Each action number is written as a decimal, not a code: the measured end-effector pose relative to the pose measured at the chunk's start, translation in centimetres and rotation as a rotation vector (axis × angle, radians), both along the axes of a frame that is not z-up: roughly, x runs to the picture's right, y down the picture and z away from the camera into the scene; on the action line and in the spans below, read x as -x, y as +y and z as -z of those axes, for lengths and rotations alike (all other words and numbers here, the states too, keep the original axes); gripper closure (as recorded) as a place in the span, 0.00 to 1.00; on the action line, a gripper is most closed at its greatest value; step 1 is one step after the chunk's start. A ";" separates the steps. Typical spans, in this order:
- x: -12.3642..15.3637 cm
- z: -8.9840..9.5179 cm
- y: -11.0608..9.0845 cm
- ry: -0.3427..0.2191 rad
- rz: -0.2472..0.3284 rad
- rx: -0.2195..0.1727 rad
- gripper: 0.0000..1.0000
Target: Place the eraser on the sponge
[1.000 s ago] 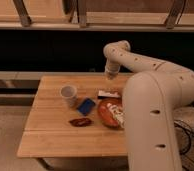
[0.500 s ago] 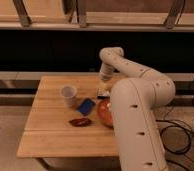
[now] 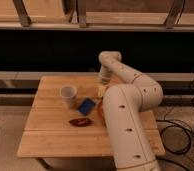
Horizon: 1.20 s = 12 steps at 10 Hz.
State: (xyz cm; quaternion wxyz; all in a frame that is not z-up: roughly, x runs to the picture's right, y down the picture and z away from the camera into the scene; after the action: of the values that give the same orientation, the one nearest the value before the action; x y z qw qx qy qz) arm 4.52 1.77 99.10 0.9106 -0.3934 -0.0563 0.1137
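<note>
The sponge is a flat bright blue pad lying on the wooden table, just right of and in front of the cup. A small whitish block, which looks like the eraser, lies on the table behind and to the right of the sponge. My gripper points down directly over that block, close to it or touching it; I cannot tell which. My white arm reaches in from the lower right and covers the table's right part.
A white cup stands left of the sponge. A dark red-brown oval thing lies in front of the sponge. An orange plate peeks out at the arm's left edge. Shelving runs behind the table.
The arm has swung left, and the gripper has moved left and down to the whitish block. The arm now covers most of the orange plate. Sponge, cup and oval thing have not moved.
</note>
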 end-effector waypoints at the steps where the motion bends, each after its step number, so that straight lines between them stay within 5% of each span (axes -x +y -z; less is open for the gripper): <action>1: 0.2 -0.4 0.4 -0.004 -0.002 0.014 0.20; 5: -0.2 -1.1 1.3 -0.014 -0.050 0.072 0.22; 12: -2.6 -0.6 1.1 0.037 -0.098 0.110 0.88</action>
State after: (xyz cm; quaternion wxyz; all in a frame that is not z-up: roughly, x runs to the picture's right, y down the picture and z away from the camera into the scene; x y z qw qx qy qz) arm 7.17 2.86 99.66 0.8818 -0.4374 -0.0524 0.1685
